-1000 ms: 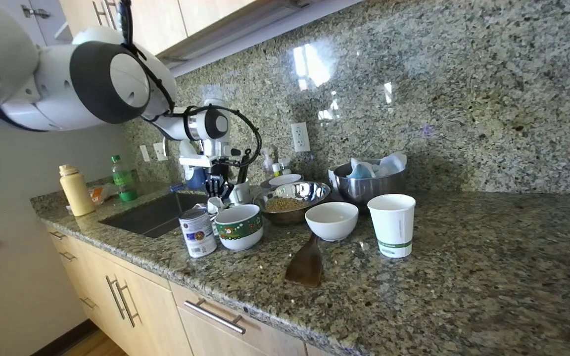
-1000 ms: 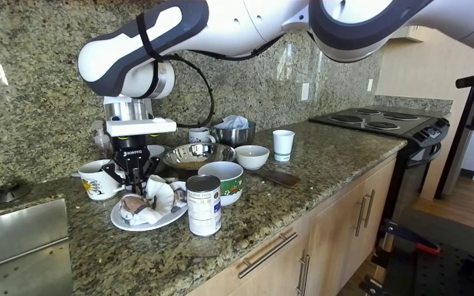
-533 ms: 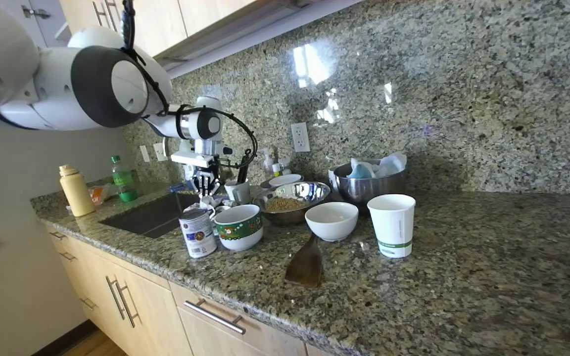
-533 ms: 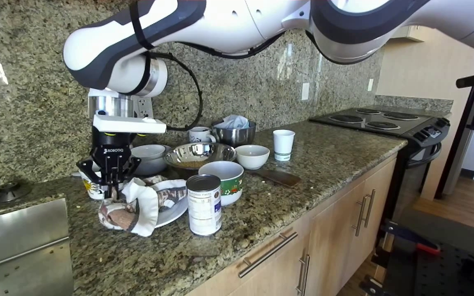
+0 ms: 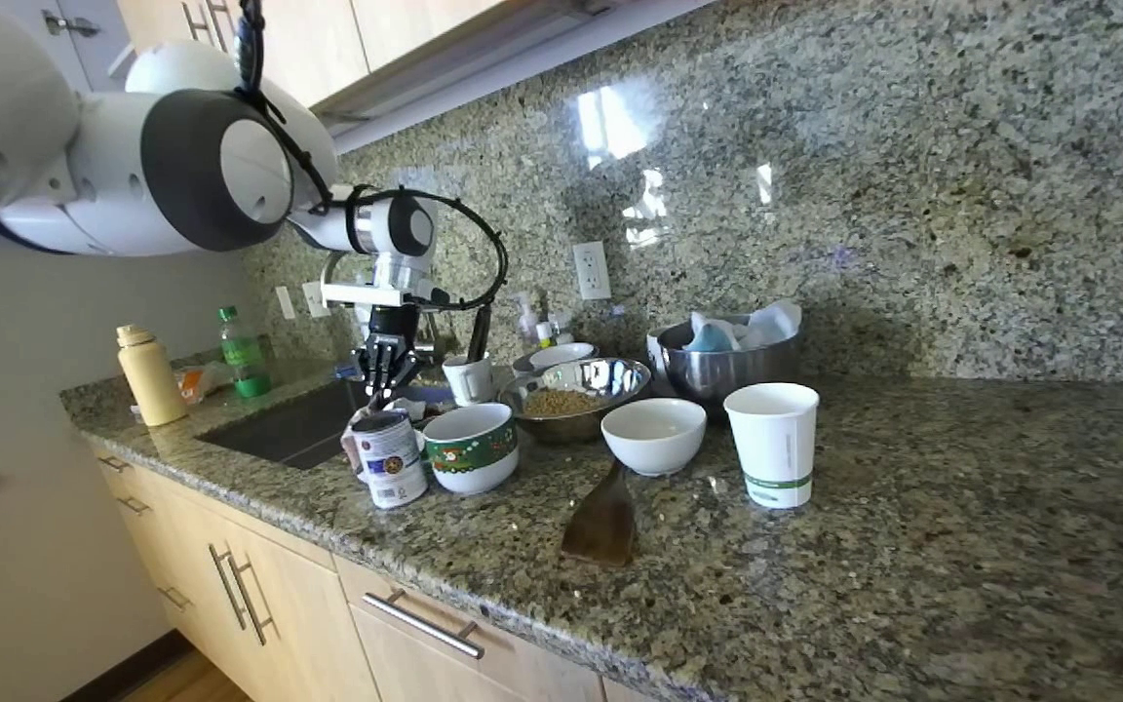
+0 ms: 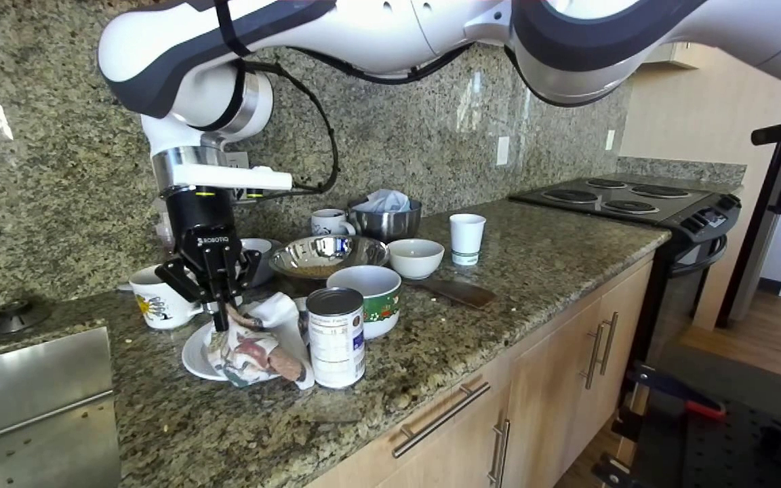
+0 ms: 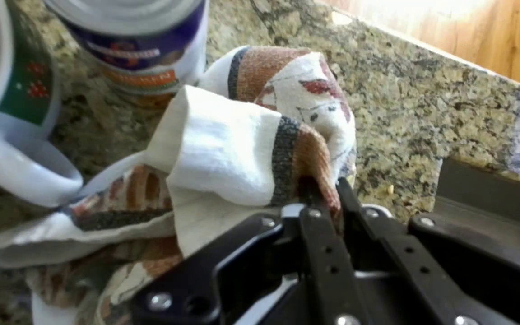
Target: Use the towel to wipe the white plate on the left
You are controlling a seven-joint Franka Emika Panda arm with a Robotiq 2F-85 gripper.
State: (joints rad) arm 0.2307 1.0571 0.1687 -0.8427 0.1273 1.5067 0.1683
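Note:
A white towel with brown, red and dark patterns lies bunched over the white plate in an exterior view. It covers most of the plate and hangs over its front edge, close by the can. My gripper is tilted above the plate, shut on a fold of the towel. In the wrist view the gripper pinches a brown fold of the towel between its fingers. In another exterior view the gripper shows behind the can; the plate is hidden there.
A can and a green-banded mug stand right beside the plate. A flowered mug stands behind it. A metal bowl, white bowl, wooden spatula and paper cup stand farther along. The sink lies left.
The gripper first moved left with the towel past the plate's edge, then came back right and tilted. The towel now drapes over the plate's front toward the can.

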